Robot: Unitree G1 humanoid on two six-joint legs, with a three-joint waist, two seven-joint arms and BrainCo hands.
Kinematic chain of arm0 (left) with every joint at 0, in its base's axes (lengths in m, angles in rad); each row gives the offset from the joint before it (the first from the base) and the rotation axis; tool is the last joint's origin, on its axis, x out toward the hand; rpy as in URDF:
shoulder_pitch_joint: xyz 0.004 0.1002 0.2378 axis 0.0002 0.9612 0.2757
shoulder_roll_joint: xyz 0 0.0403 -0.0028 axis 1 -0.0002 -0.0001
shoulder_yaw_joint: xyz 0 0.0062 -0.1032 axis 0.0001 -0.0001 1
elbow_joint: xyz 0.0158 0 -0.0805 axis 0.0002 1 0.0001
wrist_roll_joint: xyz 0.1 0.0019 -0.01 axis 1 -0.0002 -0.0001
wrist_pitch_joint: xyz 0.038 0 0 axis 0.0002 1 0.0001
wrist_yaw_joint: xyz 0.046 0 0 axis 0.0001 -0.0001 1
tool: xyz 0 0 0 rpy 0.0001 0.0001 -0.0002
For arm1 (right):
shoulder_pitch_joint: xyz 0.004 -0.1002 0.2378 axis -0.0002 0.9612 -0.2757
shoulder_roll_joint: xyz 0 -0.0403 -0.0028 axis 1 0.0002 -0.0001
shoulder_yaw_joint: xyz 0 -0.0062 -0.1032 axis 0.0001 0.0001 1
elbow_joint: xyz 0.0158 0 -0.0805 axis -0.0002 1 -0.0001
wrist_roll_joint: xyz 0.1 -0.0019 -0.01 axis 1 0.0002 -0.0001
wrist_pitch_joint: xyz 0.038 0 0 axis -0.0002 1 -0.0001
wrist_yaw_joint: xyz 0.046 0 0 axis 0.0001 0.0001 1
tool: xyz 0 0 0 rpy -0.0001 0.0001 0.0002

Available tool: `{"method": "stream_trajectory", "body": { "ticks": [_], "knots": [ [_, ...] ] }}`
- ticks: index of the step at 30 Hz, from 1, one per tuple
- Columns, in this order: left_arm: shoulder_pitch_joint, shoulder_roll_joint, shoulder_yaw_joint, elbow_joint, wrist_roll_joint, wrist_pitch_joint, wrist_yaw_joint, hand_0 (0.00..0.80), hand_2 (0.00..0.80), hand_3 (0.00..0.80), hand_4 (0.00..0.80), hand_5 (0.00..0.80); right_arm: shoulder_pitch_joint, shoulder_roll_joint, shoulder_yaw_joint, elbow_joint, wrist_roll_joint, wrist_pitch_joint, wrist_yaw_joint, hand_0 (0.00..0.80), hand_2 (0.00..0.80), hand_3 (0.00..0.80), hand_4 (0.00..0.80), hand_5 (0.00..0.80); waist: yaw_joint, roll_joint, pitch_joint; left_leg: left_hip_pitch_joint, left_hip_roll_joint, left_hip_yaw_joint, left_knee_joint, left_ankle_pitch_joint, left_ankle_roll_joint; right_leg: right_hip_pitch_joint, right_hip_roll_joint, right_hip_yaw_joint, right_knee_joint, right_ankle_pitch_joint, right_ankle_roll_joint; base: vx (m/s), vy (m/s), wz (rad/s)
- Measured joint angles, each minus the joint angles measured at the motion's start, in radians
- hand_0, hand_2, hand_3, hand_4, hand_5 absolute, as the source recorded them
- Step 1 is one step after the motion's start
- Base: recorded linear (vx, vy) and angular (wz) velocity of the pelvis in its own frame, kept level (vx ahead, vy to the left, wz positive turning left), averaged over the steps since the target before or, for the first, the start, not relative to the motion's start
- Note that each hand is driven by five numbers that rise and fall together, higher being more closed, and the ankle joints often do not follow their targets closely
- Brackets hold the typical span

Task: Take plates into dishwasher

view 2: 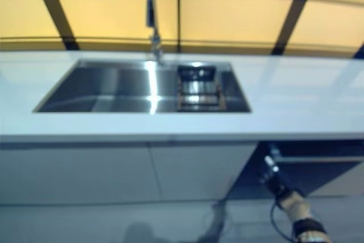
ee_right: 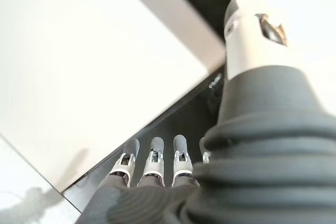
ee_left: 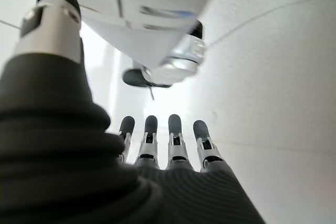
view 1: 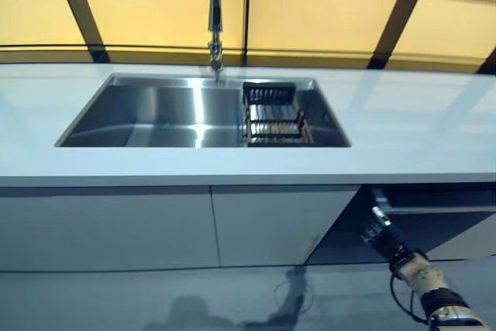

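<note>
The right hand (view 1: 384,232), fingers relaxed and empty, is in front of the closed dark dishwasher door right of the sink (view 1: 155,114), likely to open it; the left hand (ee_left: 157,145) is likewise slack, and no plates are seen.

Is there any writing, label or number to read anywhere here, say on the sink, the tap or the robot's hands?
None can be read.
The sink, tap, rack and white counter show no print.
The left hand and right hand, both with straight fingers, carry no legible marking.
</note>
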Motion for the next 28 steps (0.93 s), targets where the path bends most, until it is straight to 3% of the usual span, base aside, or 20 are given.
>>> {"method": "stream_trajectory", "body": {
  "ticks": [1,4,6,12,20,28],
  "knots": [
    [-0.001,0.009,0.0,0.0,0.0,-0.002,0.003,0.0,0.0,0.0,0.0,0.0,0.029,0.026,0.002,0.013,-0.037,0.001,0.018,0.0,0.0,0.0,0.0,0.0,0.0,-0.017,-0.022,0.004,0.001,0.002,0.0,0.0,0.0,0.001,0.001,0.008,0.001,-0.004,-0.008,-0.028,0.021,-0.12],
    [-0.022,0.012,-0.001,-0.002,0.0,0.0,0.007,0.0,0.0,0.0,0.0,0.0,0.075,0.058,0.021,0.046,-0.117,-0.008,0.047,0.0,0.0,0.0,0.0,0.0,-0.001,-0.025,-0.035,0.014,0.005,0.025,0.001,0.001,0.002,0.0,0.001,0.023,0.005,-0.017,-0.026,-0.035,0.03,-0.13],
    [-0.025,0.008,-0.002,-0.002,0.0,0.005,0.017,0.0,0.0,0.0,0.0,0.0,0.131,0.078,0.067,0.068,-0.168,-0.013,0.053,0.0,0.0,0.0,0.0,0.0,-0.006,-0.01,-0.047,0.014,0.013,0.047,0.002,0.005,0.006,-0.006,0.007,0.041,-0.002,-0.019,-0.028,-0.023,0.033,-0.09],
    [-0.025,-0.022,-0.002,-0.005,-0.002,0.017,0.036,0.0,0.0,0.0,0.0,0.0,0.236,0.135,0.112,0.132,-0.235,-0.05,0.05,0.0,0.0,0.0,0.0,0.0,-0.028,0.041,-0.081,0.019,0.033,0.053,0.002,0.006,0.005,-0.007,0.027,0.044,-0.003,-0.024,-0.021,-0.005,0.012,-0.02],
    [-0.033,-0.052,-0.002,-0.01,-0.002,0.046,0.038,0.0,0.0,0.0,0.0,0.0,0.305,0.234,0.15,0.228,-0.255,-0.067,0.038,0.0,0.0,0.0,0.0,0.0,-0.028,0.043,-0.084,0.047,0.034,0.064,0.002,-0.001,-0.01,0.006,0.029,0.06,-0.002,-0.025,-0.018,0.009,0.008,-0.04],
    [-0.023,-0.068,-0.004,-0.008,-0.002,0.062,0.054,0.0,0.0,0.0,0.0,0.0,0.332,0.259,0.155,0.254,-0.268,-0.069,0.029,0.0,0.0,0.0,0.0,0.0,-0.029,0.045,-0.085,0.05,0.045,0.068,0.002,-0.004,-0.014,0.012,0.037,0.064,-0.006,-0.034,-0.006,0.003,0.002,-0.01]
  ]
}}
